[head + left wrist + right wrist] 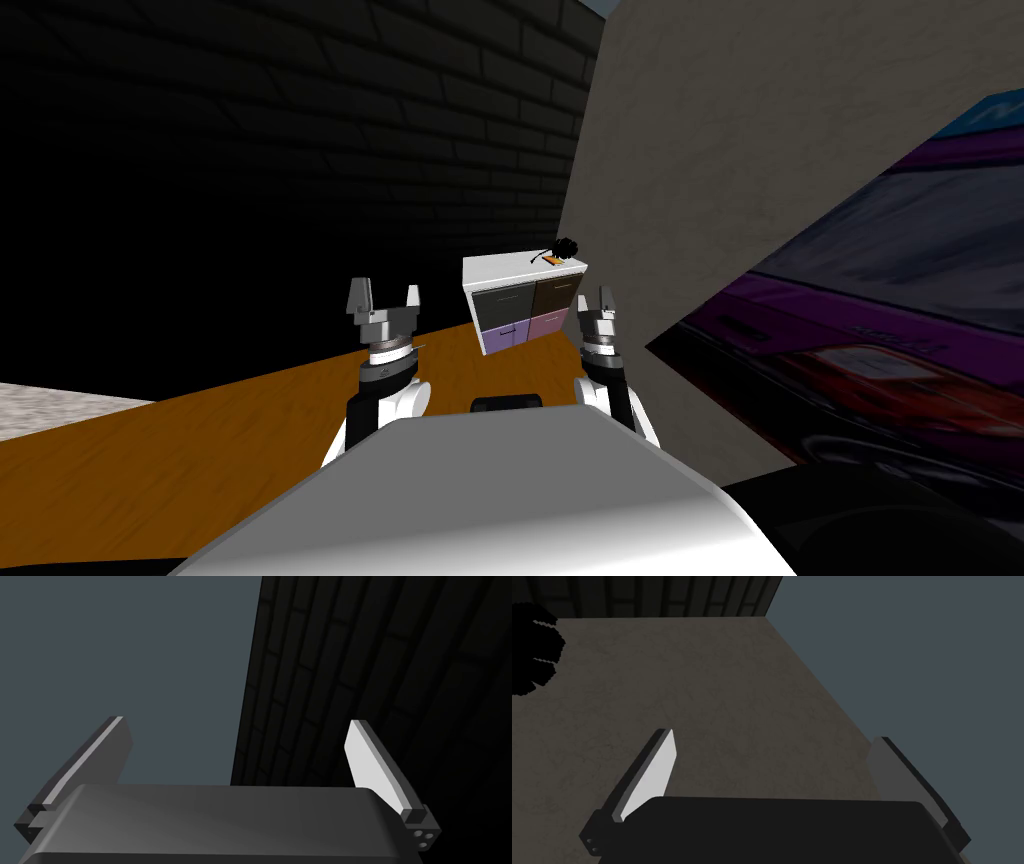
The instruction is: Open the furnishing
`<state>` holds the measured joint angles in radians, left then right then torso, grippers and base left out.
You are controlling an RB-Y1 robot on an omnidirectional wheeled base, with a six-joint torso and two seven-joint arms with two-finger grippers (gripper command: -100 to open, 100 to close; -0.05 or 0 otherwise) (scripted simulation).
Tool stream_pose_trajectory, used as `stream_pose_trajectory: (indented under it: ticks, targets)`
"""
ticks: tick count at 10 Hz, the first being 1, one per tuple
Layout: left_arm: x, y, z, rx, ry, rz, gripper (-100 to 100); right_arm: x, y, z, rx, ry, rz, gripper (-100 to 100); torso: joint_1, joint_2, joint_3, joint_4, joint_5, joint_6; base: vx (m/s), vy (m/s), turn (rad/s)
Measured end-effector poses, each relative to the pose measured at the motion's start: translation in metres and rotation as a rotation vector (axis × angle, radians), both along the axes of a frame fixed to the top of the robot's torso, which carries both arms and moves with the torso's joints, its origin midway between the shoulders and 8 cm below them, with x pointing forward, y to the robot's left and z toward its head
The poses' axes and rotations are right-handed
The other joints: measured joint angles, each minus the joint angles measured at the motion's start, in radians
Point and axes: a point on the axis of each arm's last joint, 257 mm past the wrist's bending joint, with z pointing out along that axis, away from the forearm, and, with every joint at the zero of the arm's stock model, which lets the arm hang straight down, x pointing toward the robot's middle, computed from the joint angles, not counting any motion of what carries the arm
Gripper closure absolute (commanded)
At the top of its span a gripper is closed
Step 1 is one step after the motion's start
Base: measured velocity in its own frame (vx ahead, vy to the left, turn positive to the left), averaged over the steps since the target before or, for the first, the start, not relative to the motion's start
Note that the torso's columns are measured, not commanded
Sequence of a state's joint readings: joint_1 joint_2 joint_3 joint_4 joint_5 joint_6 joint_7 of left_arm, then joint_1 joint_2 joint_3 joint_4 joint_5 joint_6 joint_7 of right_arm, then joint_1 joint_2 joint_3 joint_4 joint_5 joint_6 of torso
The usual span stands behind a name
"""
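Where the orange-brown floor runs up to the dark brick wall, a small white cabinet stands in the middle of the head view, its right side against the corner of a beige wall. It has four drawer fronts: dark grey upper left, brown upper right, violet lower left and pale lilac lower right. All four sit flush with the front. On its top, toward the right end, is a ragged black tuft beside a flat tan item.

The cabinet lies beyond both arms and apart from them, appearing in the gap between my two pincers. My right pincer stands just right of the cabinet's right edge, upright, touching nothing. Its fingers are spread wide and hold nothing. My left pincer is raised left of centre, farther from the cabinet. Its fingers are likewise parted wide and empty.

A big picture of a purple car slants across the lower right.
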<state>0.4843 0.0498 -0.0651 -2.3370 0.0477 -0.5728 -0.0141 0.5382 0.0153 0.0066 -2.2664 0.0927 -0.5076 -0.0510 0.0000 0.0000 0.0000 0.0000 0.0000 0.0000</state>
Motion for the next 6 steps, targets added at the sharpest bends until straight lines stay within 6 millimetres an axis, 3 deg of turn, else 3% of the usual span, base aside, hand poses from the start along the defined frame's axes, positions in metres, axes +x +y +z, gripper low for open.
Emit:
stream_pose_trajectory:
  ticks: [2, 6]
  targets:
    - [0.0000, 0.0000, 0.0000, 0.000, 0.000, 0.000, 0, 0.0000, 0.0000, 0.0000, 0.000, 0.000, 0.000, 0, 0.000, 0.104, -0.209, 0.105, 0.000, 0.000, 0.000, 0.000, 0.000]
    - [-0.0001, 0.0000, 0.0001, 0.000, 0.000, 0.000, 0, -0.0001, 0.0000, 0.0001, 0.000, 0.000, 0.000, 0, 0.000, 0.396, -0.792, 0.396, 0.000, 0.000, 0.000, 0.000, 0.000]
